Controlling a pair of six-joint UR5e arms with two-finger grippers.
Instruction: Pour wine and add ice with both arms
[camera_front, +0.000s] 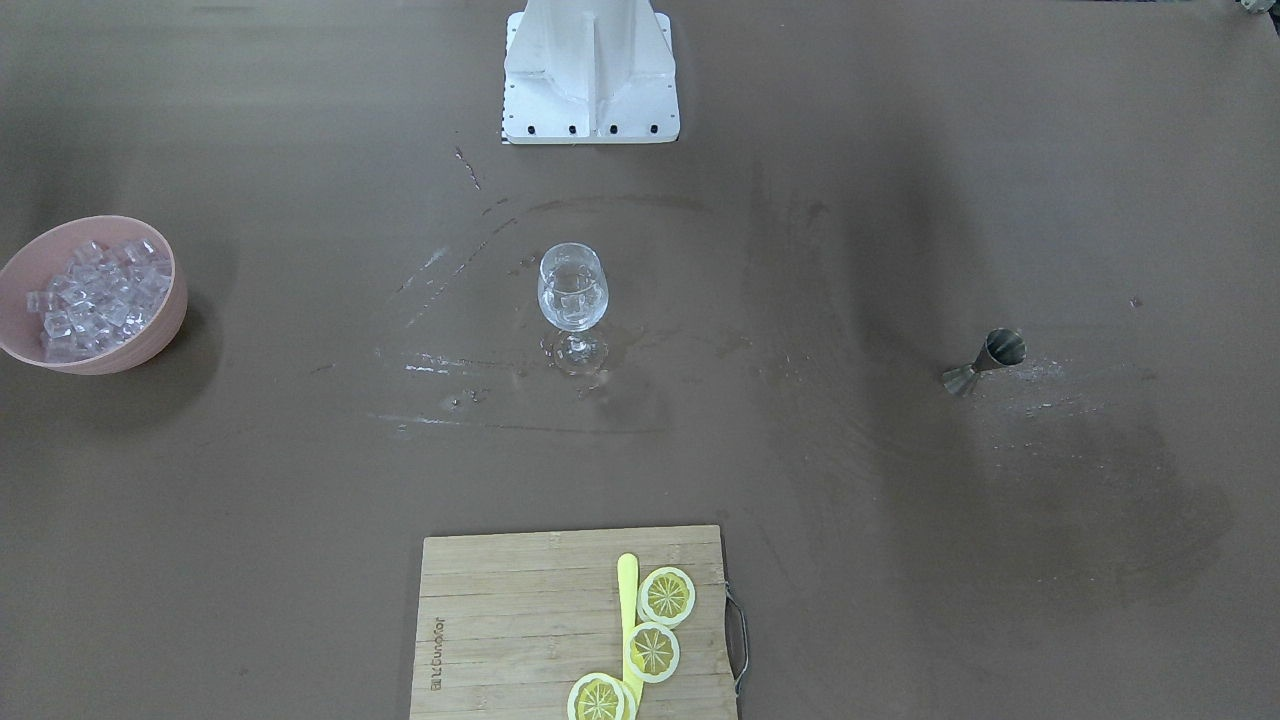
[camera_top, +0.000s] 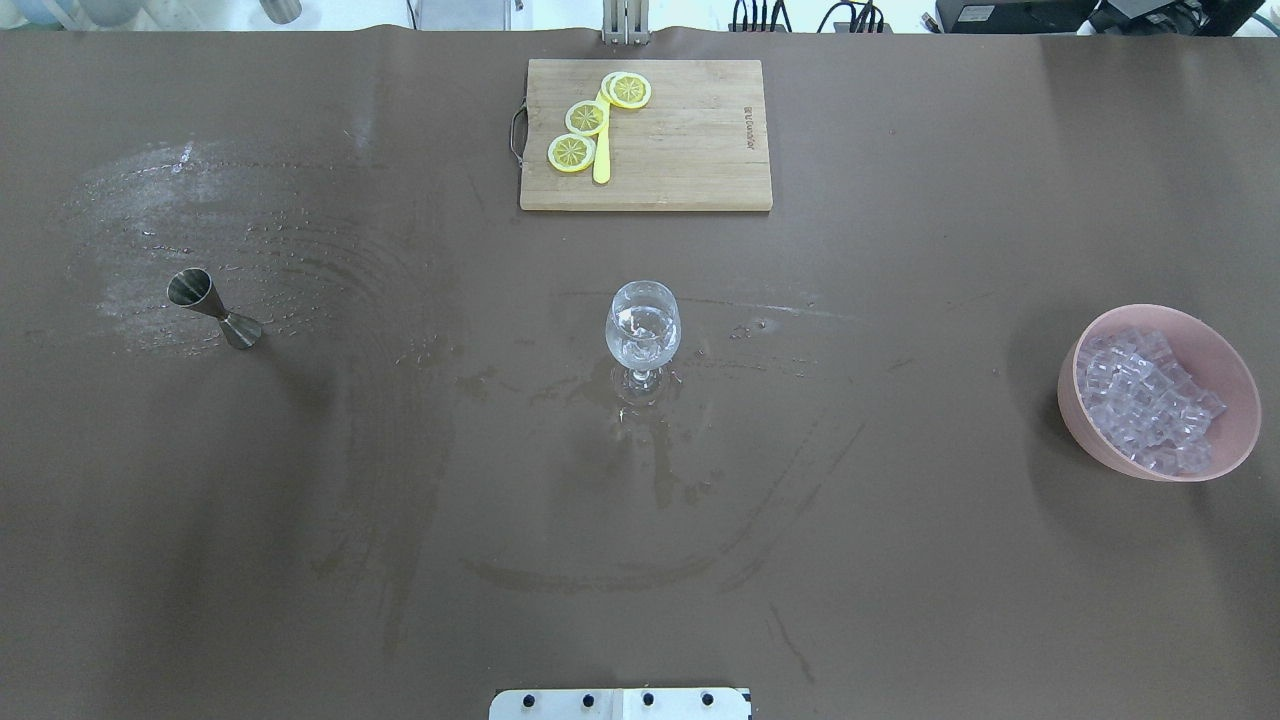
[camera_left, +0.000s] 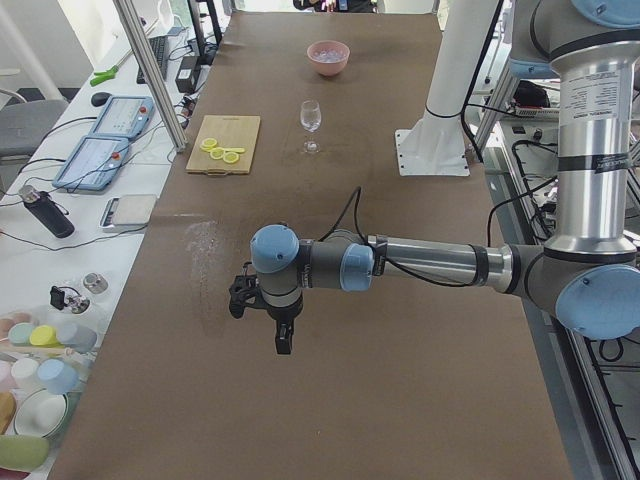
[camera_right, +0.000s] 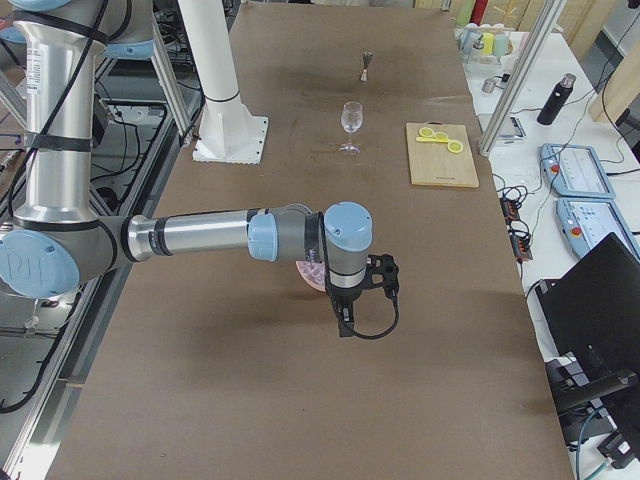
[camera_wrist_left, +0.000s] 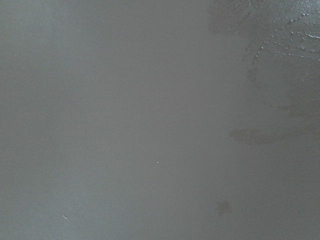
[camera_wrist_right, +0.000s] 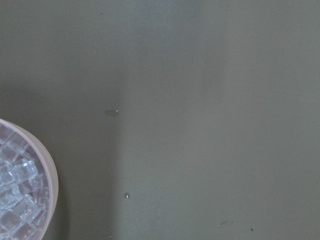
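While the left gripper (camera_left: 284, 340) and right gripper (camera_right: 340, 318) are hanging over the table (camera_top: 300, 550), I cannot tell whether either is open or closed. The ice (camera_top: 1145, 400) is lying heaped in the bowl (camera_top: 1075, 420) at the robot's right, well apart from the glass (camera_top: 642, 330) standing mid-table.

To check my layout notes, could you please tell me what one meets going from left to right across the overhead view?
Jigger → glass → bowl of ice. The cutting board, further back, spans the glass's position, so it is left out.
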